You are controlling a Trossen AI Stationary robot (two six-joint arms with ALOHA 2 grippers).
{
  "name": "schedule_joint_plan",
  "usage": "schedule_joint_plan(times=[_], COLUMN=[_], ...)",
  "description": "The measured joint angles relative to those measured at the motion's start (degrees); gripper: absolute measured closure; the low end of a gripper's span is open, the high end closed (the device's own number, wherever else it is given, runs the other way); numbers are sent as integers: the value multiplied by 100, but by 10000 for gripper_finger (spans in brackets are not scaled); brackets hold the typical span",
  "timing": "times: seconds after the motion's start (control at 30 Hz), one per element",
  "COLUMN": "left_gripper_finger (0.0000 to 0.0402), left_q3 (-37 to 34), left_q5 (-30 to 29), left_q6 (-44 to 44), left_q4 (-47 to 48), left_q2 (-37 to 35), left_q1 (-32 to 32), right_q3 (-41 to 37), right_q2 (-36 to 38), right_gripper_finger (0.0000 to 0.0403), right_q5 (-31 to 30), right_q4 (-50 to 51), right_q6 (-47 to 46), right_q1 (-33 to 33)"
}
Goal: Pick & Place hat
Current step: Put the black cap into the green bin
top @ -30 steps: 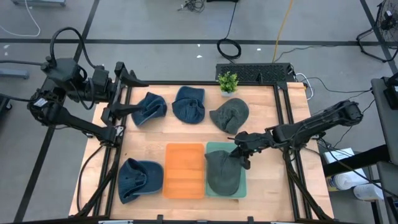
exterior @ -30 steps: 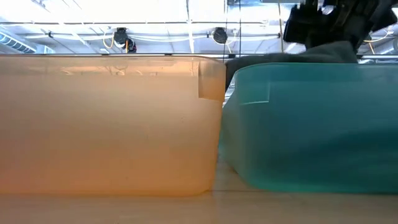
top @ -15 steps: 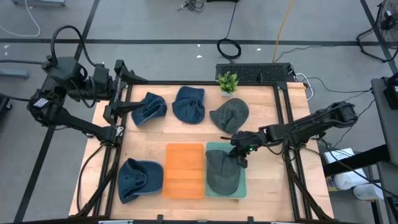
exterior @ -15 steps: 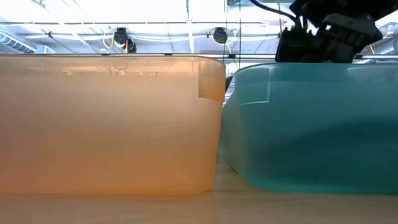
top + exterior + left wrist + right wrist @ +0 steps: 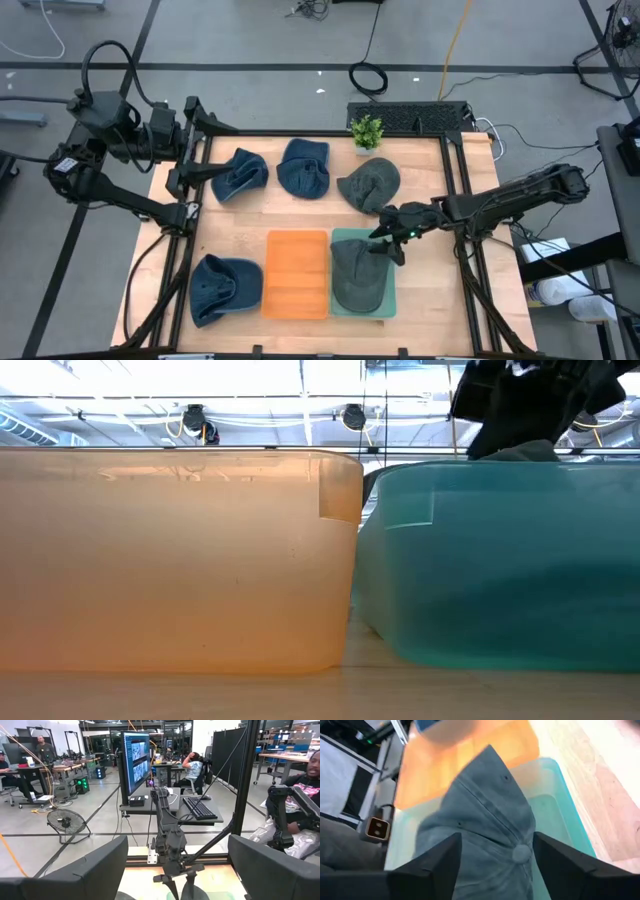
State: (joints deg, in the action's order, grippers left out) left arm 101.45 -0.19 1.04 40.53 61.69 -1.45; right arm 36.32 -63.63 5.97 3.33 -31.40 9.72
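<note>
A grey-green hat (image 5: 360, 282) lies in the teal bin (image 5: 388, 300), crown up, its top button (image 5: 521, 852) showing in the right wrist view. My right gripper (image 5: 388, 240) hangs open over the bin's far end, one finger on either side of the crown. In the low view the hat's top (image 5: 520, 452) peeks over the bin's rim, below the gripper. My left gripper (image 5: 225, 150) is held open at the far left, above a blue hat (image 5: 242, 172). My right gripper comes at the grey-green hat slanting down from the table's right side. Its open fingers (image 5: 437, 865) flank the crown near the button. I cannot tell whether either finger touches the cloth. The hat rests in the teal bin.
An orange bin (image 5: 296, 273) stands left of the teal one. On the table lie two blue hats (image 5: 303, 168), a grey-green hat (image 5: 370, 185) and, near left, another blue hat (image 5: 225, 288). A small plant (image 5: 367, 132) stands at the far edge.
My right gripper has gone from closed to opening over the grey-green hat in the teal bin. The hat has sunk and now lies in the bin, only its top above the rim.
</note>
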Motion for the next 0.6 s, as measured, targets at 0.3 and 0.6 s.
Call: schedule_joint_plan(times=[0.3, 0.6], left_gripper_finger=[50, 50], left_q3=[0, 0], left_q5=[1, 0], left_q6=[0, -76], left_q4=[-19, -13], left_q2=[0, 2], left_q1=[0, 0], right_q3=[0, 0], right_q2=[594, 1082], right_gripper_finger=[132, 136], right_q5=[-14, -204], right_q4=[-289, -1333], right_q6=[-299, -85], right_q1=[0, 0])
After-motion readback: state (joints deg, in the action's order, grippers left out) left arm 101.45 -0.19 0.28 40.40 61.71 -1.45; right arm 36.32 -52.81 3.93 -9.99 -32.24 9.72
